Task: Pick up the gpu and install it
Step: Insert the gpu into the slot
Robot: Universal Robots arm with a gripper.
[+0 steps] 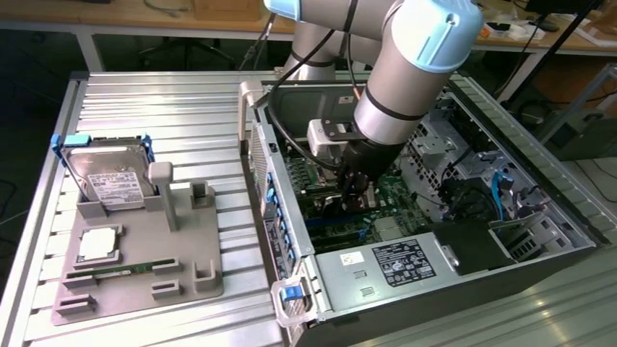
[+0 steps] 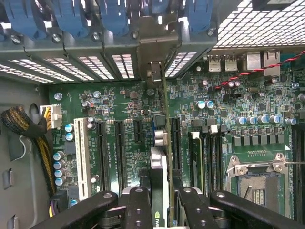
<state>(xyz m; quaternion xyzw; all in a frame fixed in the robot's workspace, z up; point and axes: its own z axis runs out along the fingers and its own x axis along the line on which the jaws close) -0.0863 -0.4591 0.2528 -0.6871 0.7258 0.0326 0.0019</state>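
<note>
gpu: seen edge-on in the wrist view, upright over the motherboard, its thin edge running toward the rear slot brackets; it sits inside the open computer case.
gripper: closed on the gpu, one black finger on each face of the card; in the exterior view it reaches down into the case.
motherboard: green, directly beneath the card; black expansion slots lie just beside the card on both flanks, and a white slot stands further off.
CPU socket: open, with metal frame, near the memory slots.
cable bundle: black and yellow, at the board's edge, well apart from the card.
computer case: lies open on the table.
grey fixture: at 9 o'clock from the case in the exterior view, carrying a hard drive, a processor and a memory stick.
</note>
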